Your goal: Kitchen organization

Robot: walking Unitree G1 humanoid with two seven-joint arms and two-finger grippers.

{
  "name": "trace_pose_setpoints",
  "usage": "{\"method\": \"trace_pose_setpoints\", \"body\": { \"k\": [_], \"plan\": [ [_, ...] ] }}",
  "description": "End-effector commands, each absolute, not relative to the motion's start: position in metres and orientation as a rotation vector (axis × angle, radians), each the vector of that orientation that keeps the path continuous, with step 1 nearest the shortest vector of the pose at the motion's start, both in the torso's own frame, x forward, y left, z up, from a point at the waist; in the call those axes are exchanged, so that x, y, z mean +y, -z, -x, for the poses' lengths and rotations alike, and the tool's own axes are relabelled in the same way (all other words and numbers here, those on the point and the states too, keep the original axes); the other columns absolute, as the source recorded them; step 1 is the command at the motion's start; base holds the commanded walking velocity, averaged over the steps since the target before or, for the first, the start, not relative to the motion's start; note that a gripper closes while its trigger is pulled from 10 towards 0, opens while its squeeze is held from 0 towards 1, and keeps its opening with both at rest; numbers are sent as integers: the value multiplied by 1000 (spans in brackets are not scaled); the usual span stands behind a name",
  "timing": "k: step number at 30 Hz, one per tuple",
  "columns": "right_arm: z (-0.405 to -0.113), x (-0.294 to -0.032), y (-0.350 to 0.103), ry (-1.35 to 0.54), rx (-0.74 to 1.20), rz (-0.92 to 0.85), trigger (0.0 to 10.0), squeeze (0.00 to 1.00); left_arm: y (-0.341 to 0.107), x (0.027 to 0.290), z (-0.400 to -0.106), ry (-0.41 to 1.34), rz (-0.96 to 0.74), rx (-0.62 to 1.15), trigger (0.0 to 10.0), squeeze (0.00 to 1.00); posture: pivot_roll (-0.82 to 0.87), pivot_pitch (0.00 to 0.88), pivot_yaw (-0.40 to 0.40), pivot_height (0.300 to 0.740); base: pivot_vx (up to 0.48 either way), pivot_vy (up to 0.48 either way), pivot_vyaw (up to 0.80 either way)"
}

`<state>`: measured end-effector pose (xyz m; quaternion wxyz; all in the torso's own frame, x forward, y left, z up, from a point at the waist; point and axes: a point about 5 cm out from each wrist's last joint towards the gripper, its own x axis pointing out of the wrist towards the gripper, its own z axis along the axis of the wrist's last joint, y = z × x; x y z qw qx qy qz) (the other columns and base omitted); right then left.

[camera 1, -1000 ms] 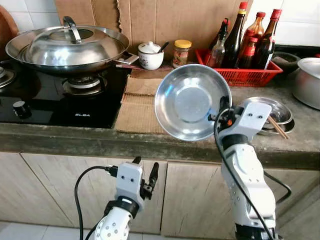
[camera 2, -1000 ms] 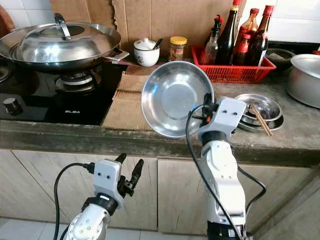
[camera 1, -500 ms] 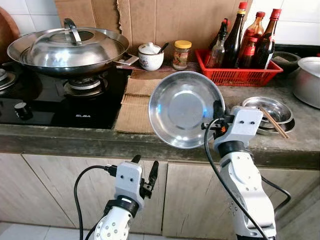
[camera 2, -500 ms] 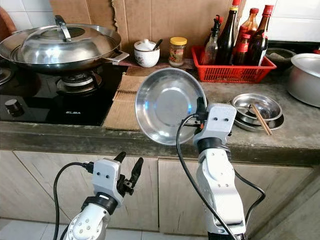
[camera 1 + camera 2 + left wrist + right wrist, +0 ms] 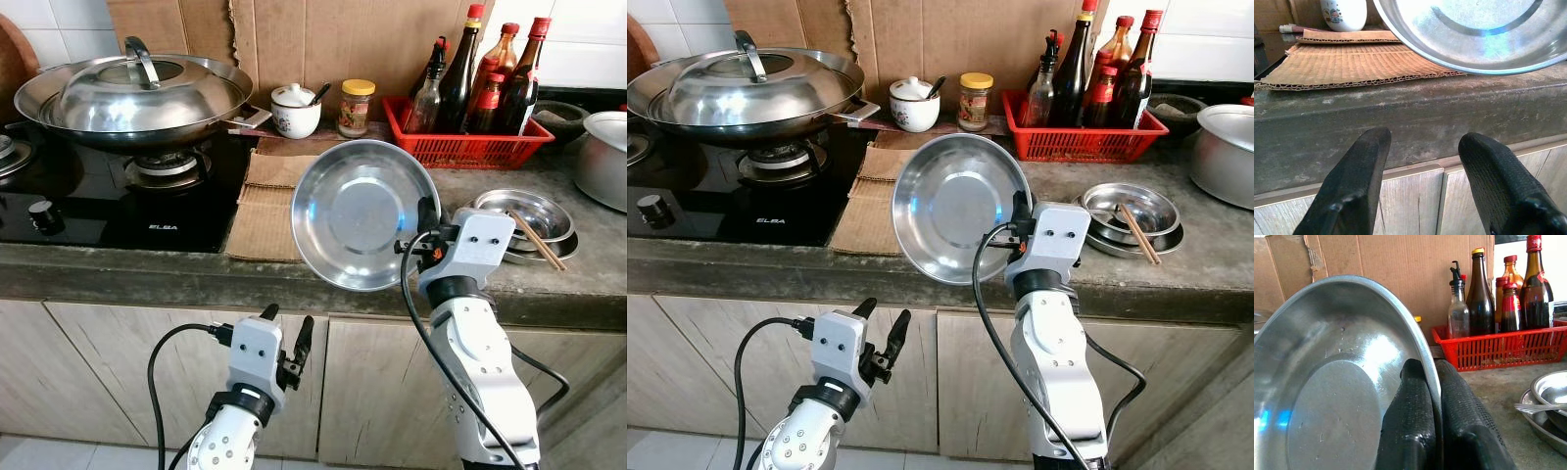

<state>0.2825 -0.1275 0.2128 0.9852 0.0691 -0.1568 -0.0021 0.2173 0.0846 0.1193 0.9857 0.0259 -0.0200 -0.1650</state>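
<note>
Steel gleams in the right gripper (image 5: pixel 1432 431), whose two black fingers (image 5: pixel 1410 416) are pinched tight on the rim of a shallow metal bowl (image 5: pixel 364 212), one finger inside and one outside. The bowl is held on edge above the front of the counter (image 5: pixel 118 269), its hollow facing the robot. Just behind it lie flat sheets of cardboard (image 5: pixel 269 211), and beside it a stack of small metal dishes (image 5: pixel 524 220) with chopsticks (image 5: pixel 537 241). Further back stand a red basket (image 5: pixel 470 147) of bottles (image 5: pixel 458 73), a jar (image 5: pixel 356 105) and a white pot (image 5: pixel 295 108). A lidded wok (image 5: pixel 132 93) sits on the stove (image 5: pixel 108 201). The left gripper (image 5: pixel 282 338) hangs low before the cabinet doors, fingers spread and empty.
</note>
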Motion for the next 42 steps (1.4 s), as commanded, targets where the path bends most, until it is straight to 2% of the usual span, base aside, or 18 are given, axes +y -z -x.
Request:
{"method": "trace_pose_setpoints", "body": {
  "k": [1,8,30,31,32,33,34,42],
  "plan": [
    [-281,-129,-217,8,-330,-153,10000,0,-118,83,-217,346,-59,-40,10000,0,44,0,-46,740,0,0,0],
    [-281,-129,-216,6,-324,-153,10000,0,-117,82,-216,352,-66,-39,10000,0,44,0,-46,740,0,0,0],
    [-281,-129,-212,7,-309,-158,10000,0,-116,82,-215,356,-71,-31,10000,0,45,0,-43,740,-277,0,0],
    [-281,-129,-212,4,-309,-158,6157,0,-116,83,-215,356,-72,-31,10000,0,44,0,-41,740,-277,0,0],
    [-281,-129,-212,4,-309,-158,6157,0,-116,83,-215,356,-72,-31,10000,0,44,0,-41,740,-277,0,0],
    [-280,-128,-211,0,-306,-150,9569,0,-116,83,-215,356,-72,-31,10000,0,44,0,-40,740,-274,0,0],
    [-280,-128,-210,-1,-304,-147,10000,0,-116,83,-215,357,-72,-31,10000,0,44,0,-40,740,-386,0,0],
    [-277,-130,-201,1,-269,-118,10000,0,-116,83,-215,358,-73,-30,10000,0,47,0,-36,740,-139,0,0]
  ]
}}
